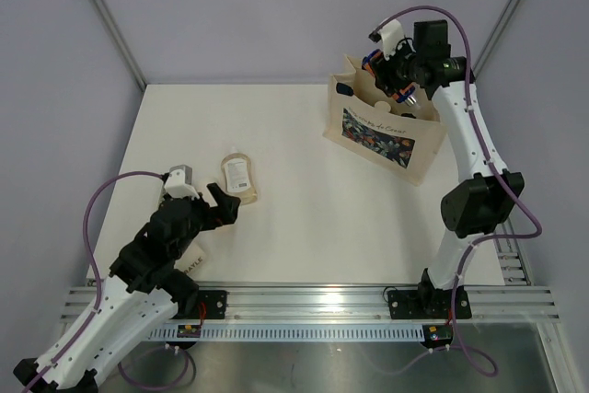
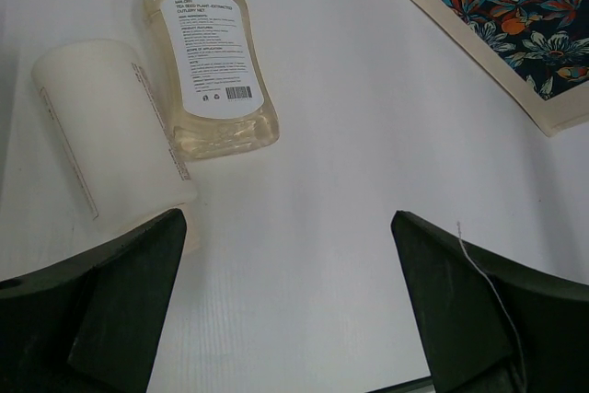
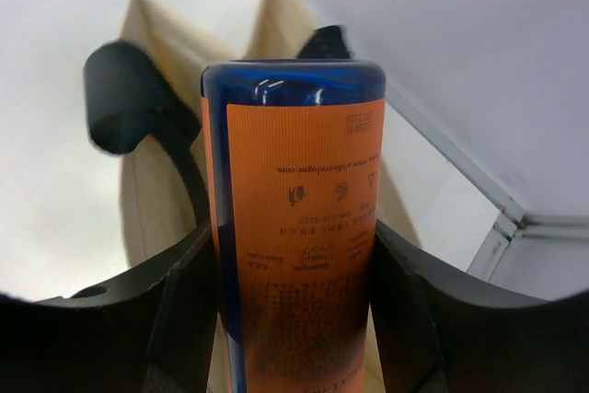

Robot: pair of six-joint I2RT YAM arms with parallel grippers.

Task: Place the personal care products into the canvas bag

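My right gripper (image 3: 293, 255) is shut on an orange tube (image 3: 294, 181) with a dark blue edge, held at a slant between both fingers. In the top view the right gripper (image 1: 396, 80) hangs over the open mouth of the cream canvas bag (image 1: 382, 135) at the back right. The bag's navy handle (image 3: 129, 108) shows behind the tube. My left gripper (image 2: 287, 227) is open above bare table, with nothing between its fingers. Just beyond it lie a clear yellowish bottle (image 2: 212, 62), label up, and a cream-white tube (image 2: 106, 140) to its left. The same bottle (image 1: 238, 177) lies ahead of the left gripper (image 1: 221, 204).
The printed front of the bag (image 2: 515, 34) shows at the upper right of the left wrist view. A metal rail (image 1: 313, 301) runs along the table's near edge. Grey walls enclose the white table (image 1: 304, 209) at the back and sides.
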